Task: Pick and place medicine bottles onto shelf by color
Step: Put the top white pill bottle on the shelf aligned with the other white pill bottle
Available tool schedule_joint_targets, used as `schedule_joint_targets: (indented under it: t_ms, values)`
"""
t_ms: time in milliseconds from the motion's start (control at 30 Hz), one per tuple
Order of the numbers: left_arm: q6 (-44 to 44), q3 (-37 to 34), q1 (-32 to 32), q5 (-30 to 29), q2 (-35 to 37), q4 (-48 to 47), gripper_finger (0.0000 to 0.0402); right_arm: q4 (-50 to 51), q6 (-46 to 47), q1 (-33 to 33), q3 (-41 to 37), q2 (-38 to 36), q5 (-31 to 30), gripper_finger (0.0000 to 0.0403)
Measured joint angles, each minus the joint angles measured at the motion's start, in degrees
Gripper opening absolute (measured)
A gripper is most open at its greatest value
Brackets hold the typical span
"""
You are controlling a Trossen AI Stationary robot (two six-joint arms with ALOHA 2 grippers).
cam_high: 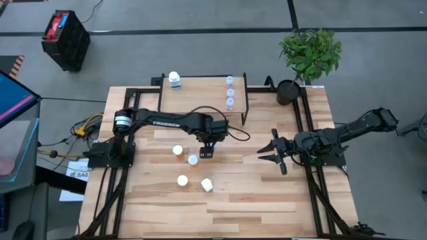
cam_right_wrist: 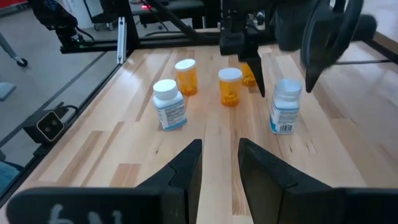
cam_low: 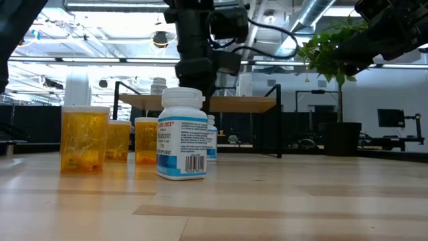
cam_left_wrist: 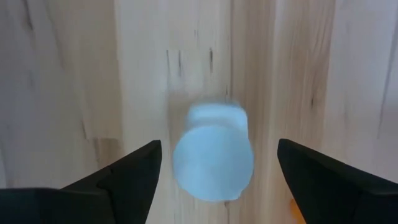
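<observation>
My left gripper [cam_high: 207, 151] hangs open over a white bottle with a white cap [cam_left_wrist: 213, 155], which stands upright on the wood table. One finger is on each side of the cap, apart from it. The bottle also shows in the right wrist view [cam_right_wrist: 286, 107]. Another white bottle [cam_high: 207, 185] and three orange bottles [cam_high: 177, 150] [cam_high: 193, 160] [cam_high: 182, 180] stand on the table nearby. The shelf [cam_high: 200, 100] at the far side carries one white bottle [cam_high: 174, 80] and three clear bluish ones [cam_high: 230, 92]. My right gripper [cam_high: 261, 155] waits at the right, slightly open and empty.
A potted plant [cam_high: 308, 53] in a black pot [cam_high: 288, 92] stands at the far right corner. The black frame rails [cam_high: 307, 127] run along the table's sides. A cable [cam_high: 237, 133] trails from the left arm. Bare wood [cam_high: 253, 200] lies toward the near right.
</observation>
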State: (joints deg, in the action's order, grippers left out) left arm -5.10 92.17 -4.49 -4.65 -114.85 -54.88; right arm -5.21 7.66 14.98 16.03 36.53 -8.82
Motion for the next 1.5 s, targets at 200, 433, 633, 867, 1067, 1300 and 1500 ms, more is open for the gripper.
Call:
schedule_joint_targets:
  t_ms: [200,433,633,867,1067,1300,1500]
  values:
    - [-0.2,-0.3,0.0,-0.2,-0.7,1.9,0.0305,0.6,0.0,0.0,0.0,0.2,0.0,0.0127]
    - [-0.2,-0.3,0.1,0.4,-0.5,0.9,0.0224,0.4,0.9,0.0,0.0,0.2,0.0,0.0127]
    - [0.4,-0.2,0.2,1.5,-0.5,-0.5,0.0139,0.4,1.4,0.0,0.0,0.2,0.0,0.0127]
    - [1.9,3.1,0.7,4.9,1.8,-5.5,0.0139,0.5,3.0,0.0,0.0,0.2,0.0,0.0127]
    - [-0.1,8.2,1.6,4.9,6.7,-14.0,0.0139,0.4,3.0,0.0,0.0,0.2,0.0,0.0127]
    - [-0.7,9.0,-0.6,-0.8,15.9,-22.4,0.014,0.3,3.0,0.0,0.1,0.2,0.0,0.0127]
    - [-5.1,9.0,-8.0,-1.4,21.5,-22.6,0.0149,0.0,3.0,0.0,0.1,0.2,0.0,0.0127]
